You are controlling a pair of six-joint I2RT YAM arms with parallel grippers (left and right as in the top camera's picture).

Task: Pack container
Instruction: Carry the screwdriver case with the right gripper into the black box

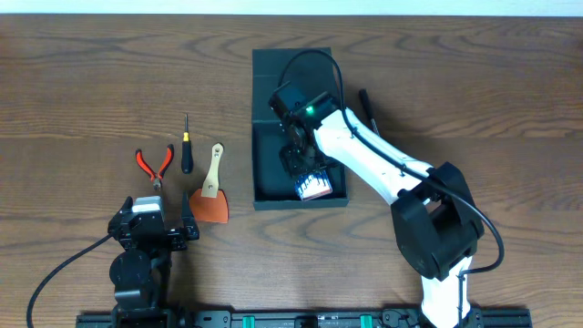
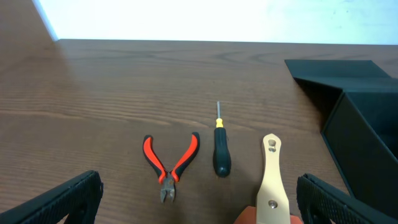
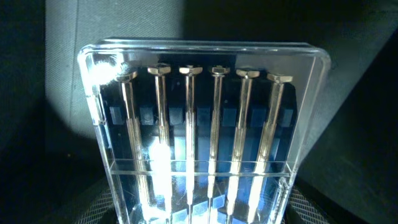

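Container (image 1: 266, 169): middle of the table, nearer the far edge; lid flap laid open toward the far edge.
Right tool (image 1: 308, 175): down inside the container, part-closed around a clear screwdriver case (image 3: 205, 124) at the container's near end.
Left tool (image 1: 157, 214): spread wide, holding nothing, by the table's near edge, left of the container.
Loose items: pliers (image 1: 155, 164), black-handled screwdriver (image 1: 187, 153) and scraper (image 1: 211, 193), on the table left of the container.

A clear plastic case (image 3: 204, 134) with six slim silver metal screwdrivers (image 3: 188, 124) side by side fills the view, brightly lit, against the dark teal-green box (image 3: 25, 93) and its matte inside.
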